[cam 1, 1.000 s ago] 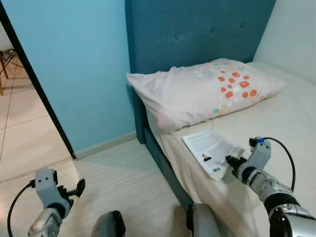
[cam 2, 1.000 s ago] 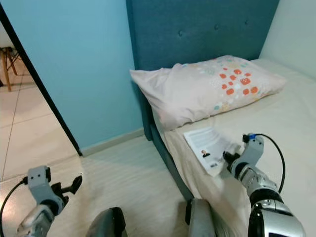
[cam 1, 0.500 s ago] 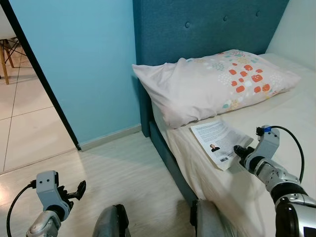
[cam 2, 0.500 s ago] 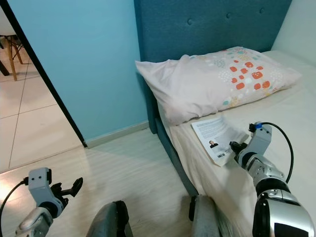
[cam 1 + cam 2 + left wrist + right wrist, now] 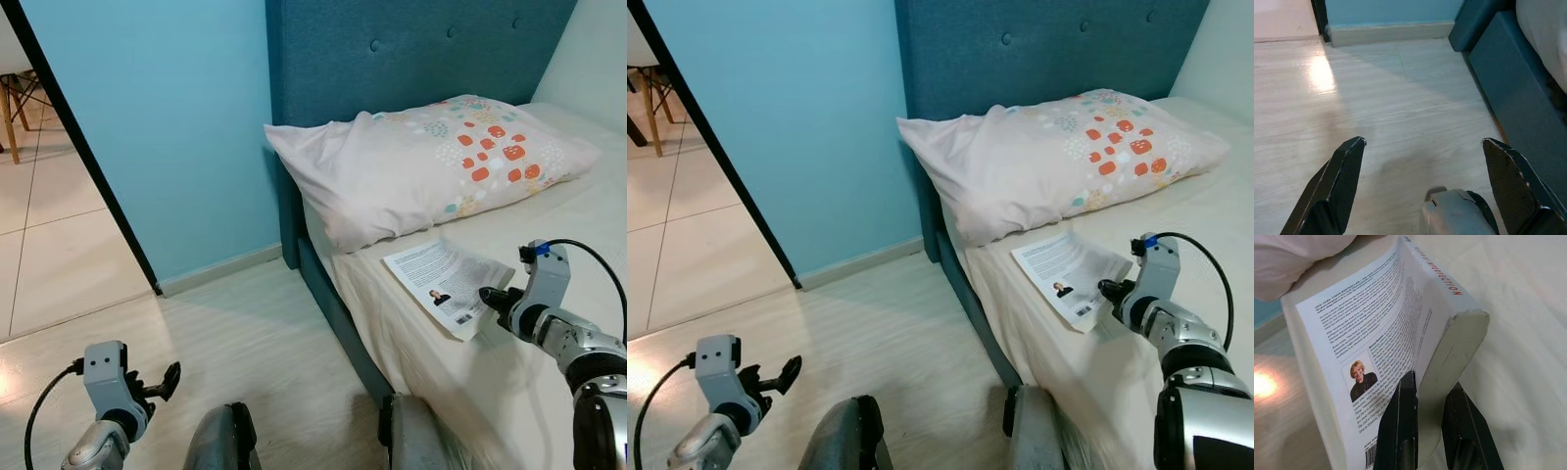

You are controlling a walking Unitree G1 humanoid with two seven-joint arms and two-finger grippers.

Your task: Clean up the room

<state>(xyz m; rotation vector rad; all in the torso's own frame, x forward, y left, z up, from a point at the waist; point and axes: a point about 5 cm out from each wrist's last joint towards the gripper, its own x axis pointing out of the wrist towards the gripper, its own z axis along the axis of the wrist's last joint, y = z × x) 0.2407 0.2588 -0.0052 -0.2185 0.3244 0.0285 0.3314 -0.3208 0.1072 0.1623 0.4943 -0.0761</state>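
A white paperback book [image 5: 443, 282] lies back cover up on the cream bed sheet, just in front of the pillow [image 5: 421, 166]. My right gripper [image 5: 492, 297] is shut on the book's near right corner. In the right wrist view its two black fingers [image 5: 1400, 421] pinch the cover and page block of the book [image 5: 1386, 323], and that edge sits slightly raised off the sheet. My left gripper [image 5: 163, 378] hangs low over the pale wood floor [image 5: 1376, 98], open, with nothing between its fingers [image 5: 1344, 171].
The bed [image 5: 558, 225] has a teal padded headboard [image 5: 392, 59] and a teal base [image 5: 338, 313] along its side. A blue wall [image 5: 157, 117] stands to the left, with a dark door frame [image 5: 83, 157] and a tiled room with chair legs [image 5: 10, 117] beyond.
The camera has shifted, so the bed sits further right and higher. My right gripper has stayed at the book's corner. The left arm hangs a little further right.
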